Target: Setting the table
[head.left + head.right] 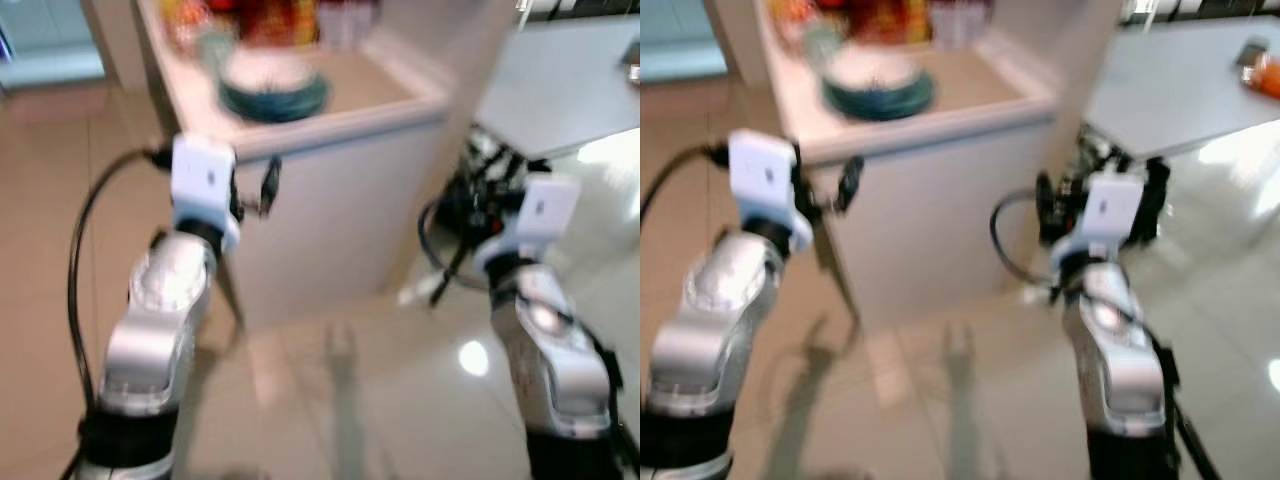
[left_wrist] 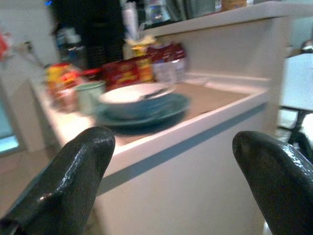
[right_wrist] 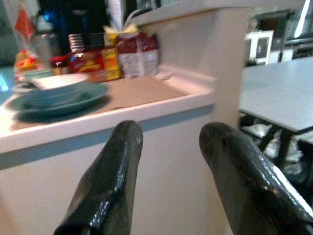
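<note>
Glossy beige tile floor (image 1: 330,400) across the lower frame, bright light glare lower right. White counter-height table (image 1: 330,215) upper centre, with a raised white back wall (image 2: 230,41) behind its top; packaged goods (image 2: 127,71) lined along that wall. Grey dining table (image 1: 1180,85) upper right, dark legs and clutter in shadow under it. Pale blue panel (image 1: 45,40) at upper left. Views blurred

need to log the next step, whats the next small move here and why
Probably step closer and move the left gripper toward the bowl on the teal plate. Both grippers are open and empty, above counter level, short of the dishes.
</note>
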Robot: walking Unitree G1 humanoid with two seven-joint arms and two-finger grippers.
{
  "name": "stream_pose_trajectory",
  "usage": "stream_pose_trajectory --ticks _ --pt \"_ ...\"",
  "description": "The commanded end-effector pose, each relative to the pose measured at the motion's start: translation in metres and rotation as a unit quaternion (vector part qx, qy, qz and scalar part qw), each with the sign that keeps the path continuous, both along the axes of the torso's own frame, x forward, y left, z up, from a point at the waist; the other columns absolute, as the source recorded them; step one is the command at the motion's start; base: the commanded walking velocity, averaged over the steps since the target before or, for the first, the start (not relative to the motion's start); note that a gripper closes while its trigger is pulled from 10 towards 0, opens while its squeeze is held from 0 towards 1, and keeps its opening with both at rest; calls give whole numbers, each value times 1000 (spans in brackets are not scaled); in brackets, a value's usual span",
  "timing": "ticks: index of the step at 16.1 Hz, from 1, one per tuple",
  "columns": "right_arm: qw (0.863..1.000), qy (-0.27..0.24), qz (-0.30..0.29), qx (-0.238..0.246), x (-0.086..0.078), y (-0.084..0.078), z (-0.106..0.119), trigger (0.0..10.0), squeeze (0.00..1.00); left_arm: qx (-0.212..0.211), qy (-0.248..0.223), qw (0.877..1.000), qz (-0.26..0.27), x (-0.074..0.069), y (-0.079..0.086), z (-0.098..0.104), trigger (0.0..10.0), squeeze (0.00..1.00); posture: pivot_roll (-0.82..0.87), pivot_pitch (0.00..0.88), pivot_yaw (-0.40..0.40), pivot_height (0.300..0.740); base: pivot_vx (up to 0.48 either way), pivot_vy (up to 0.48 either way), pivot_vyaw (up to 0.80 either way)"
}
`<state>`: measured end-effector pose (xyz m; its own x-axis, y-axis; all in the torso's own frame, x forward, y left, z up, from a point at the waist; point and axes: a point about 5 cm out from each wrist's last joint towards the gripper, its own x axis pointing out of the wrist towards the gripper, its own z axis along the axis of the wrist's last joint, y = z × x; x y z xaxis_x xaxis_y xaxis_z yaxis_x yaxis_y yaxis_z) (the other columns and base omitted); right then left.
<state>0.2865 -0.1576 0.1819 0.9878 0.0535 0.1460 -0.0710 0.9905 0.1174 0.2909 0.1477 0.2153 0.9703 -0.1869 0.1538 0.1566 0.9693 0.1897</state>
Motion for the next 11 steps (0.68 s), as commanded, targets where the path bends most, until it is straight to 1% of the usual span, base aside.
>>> stream_pose_trajectory --ticks 1,2,3,7,8,9,11 --pt "1000 -10 1 -6 1 0 5 10000 0 17 -19 1000 4 -1 0 6 10000 0 78 7 -45 740 0 0 0" --pt "1000 -10 1 -6 1 0 5 10000 0 44 -24 999 7 -1 -1 7 10000 0 82 8 -47 740 0 -394 0" --pt "1000 -9 3 -5 1 2 4 10000 0 57 -25 998 14 -1 -1 5 10000 0 82 8 -50 740 0 -480 0" --pt "1000 -8 7 -5 2 4 4 10000 0 46 -20 999 16 -2 1 3 10000 0 87 9 -59 740 0 -480 0" --pt "1000 -7 8 -5 3 4 3 10000 0 34 -21 999 20 -3 1 2 10000 0 88 7 -59 740 0 -420 0" --pt "1000 -7 8 -6 3 4 3 10000 0 24 -7 999 24 -2 2 -1 10000 0 88 5 -61 740 0 0 0" --pt "1000 -5 1 -8 5 2 3 10000 0 27 -14 999 21 -3 0 0 10000 0 88 1 -58 740 0 0 0"
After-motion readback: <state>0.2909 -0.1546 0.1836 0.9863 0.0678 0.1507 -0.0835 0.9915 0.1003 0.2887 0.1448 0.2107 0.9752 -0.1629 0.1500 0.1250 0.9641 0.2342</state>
